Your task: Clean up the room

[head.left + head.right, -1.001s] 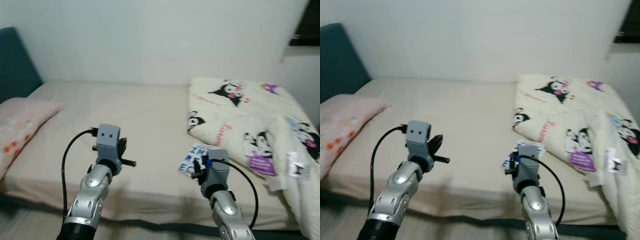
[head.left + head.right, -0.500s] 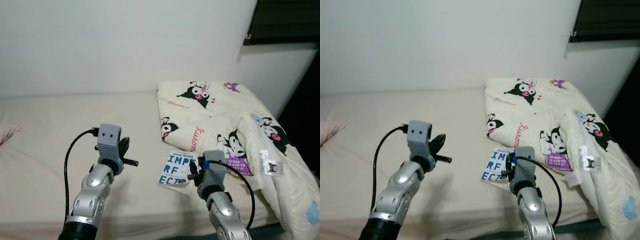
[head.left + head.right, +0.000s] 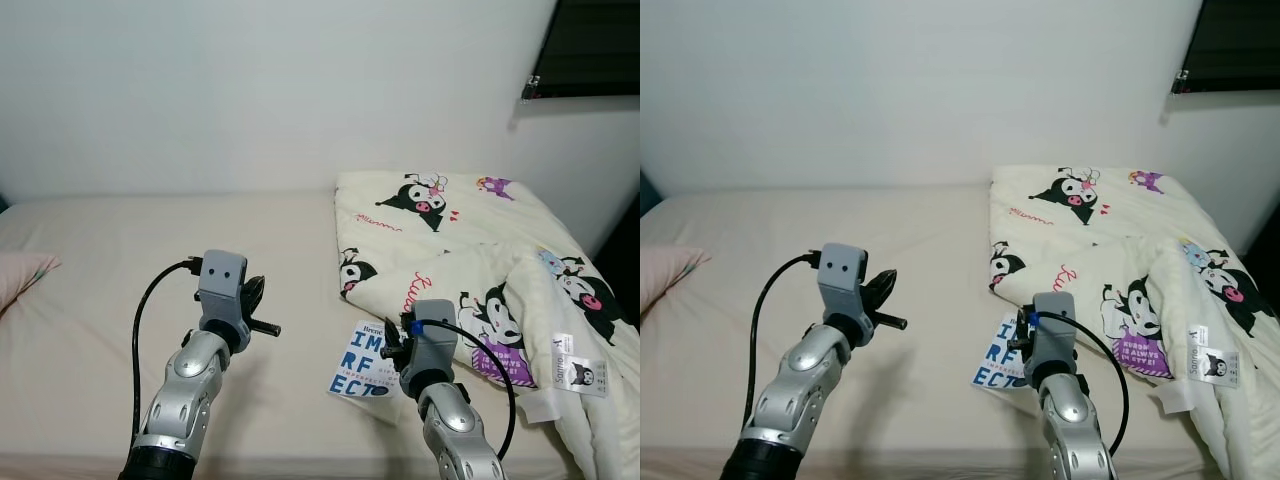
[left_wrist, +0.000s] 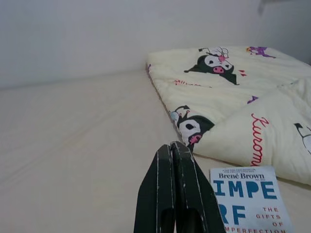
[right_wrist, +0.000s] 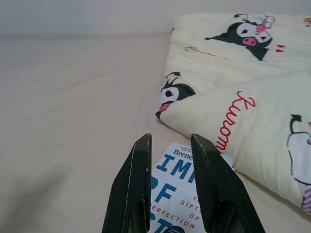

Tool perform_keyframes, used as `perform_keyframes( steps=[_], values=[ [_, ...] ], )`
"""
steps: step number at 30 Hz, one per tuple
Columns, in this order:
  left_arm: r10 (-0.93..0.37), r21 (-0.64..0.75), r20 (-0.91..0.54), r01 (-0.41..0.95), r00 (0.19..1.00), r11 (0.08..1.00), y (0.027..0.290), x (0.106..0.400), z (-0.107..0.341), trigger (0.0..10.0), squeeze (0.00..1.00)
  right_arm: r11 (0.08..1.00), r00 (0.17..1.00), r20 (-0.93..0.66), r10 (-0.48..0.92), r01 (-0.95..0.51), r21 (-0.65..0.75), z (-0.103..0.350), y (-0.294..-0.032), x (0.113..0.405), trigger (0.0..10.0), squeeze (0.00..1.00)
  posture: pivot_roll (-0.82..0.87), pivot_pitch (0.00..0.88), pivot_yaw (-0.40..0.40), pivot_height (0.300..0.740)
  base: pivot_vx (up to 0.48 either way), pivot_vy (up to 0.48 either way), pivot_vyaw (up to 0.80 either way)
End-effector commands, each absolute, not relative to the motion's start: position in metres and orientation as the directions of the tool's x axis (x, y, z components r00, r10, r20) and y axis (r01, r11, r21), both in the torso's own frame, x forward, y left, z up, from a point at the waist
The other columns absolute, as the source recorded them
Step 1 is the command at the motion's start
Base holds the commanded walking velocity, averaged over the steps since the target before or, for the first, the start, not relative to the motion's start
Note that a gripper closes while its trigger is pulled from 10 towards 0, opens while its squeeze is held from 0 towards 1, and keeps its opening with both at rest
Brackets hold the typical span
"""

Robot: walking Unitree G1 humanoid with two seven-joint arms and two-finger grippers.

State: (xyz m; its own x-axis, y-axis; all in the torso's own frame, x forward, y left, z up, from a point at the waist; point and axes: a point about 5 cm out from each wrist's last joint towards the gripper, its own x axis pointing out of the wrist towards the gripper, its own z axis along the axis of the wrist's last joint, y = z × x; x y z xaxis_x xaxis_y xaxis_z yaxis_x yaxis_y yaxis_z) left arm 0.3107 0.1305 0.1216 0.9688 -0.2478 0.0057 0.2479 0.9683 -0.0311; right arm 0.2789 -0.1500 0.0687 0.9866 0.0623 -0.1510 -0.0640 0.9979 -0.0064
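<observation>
1. Bed: wide mattress under a plain beige sheet, set against a white wall. Most of the sheet's surface lies bare.
2. Pillow: pale pink, only a corner in sight at the bed's far left edge in the left eye view.
3. Blanket: cream, printed with black-and-white cartoon figures and red script. It is loosely folded and heaped over the right part of the bed; a white care label shows on its near right fold.
4. Book: white cover with large blue lettering, lying flat on the sheet. Its far right corner sits at the blanket's lower edge, either touching or slightly tucked under; which one cannot be told.
5. Left gripper: raised above the bare sheet, left of the book and well apart from the blanket. The two black fingers are pressed together, with nothing between them.
6. Right gripper: hovering well above the level of the book, aimed toward the blanket. The fingers stand apart with a clear gap, through which the book's cover is seen; they hold nothing.
7. Window: dark pane at the upper right, above the blanket end of the bed.
8. Cables: a black cable loops from each wrist housing back along its silver arm.
</observation>
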Motion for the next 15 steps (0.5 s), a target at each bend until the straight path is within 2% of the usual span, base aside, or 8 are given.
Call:
perform_keyframes(
  steps=[1,15],
  values=[
    [-0.23,-0.029,-0.028,0.229,0.973,0.973,0.1368,0.3089,0.1143,10.0,0.0,0.999,0.985,-0.164,0.05,-0.048,0.011,0.0663,-0.1516,0.2775,10.0,0.0,-0.03,0.012,0.036,0.74,0.0,0.0,0.0],
    [-0.234,-0.018,-0.042,0.234,0.971,0.972,0.1337,0.3105,0.1111,10.0,0.0,0.999,0.987,-0.154,0.04,-0.037,0.018,0.0689,-0.1551,0.2803,10.0,0.0,-0.04,0.008,0.037,0.675,0.0,0.0,0.0]
  ],
)
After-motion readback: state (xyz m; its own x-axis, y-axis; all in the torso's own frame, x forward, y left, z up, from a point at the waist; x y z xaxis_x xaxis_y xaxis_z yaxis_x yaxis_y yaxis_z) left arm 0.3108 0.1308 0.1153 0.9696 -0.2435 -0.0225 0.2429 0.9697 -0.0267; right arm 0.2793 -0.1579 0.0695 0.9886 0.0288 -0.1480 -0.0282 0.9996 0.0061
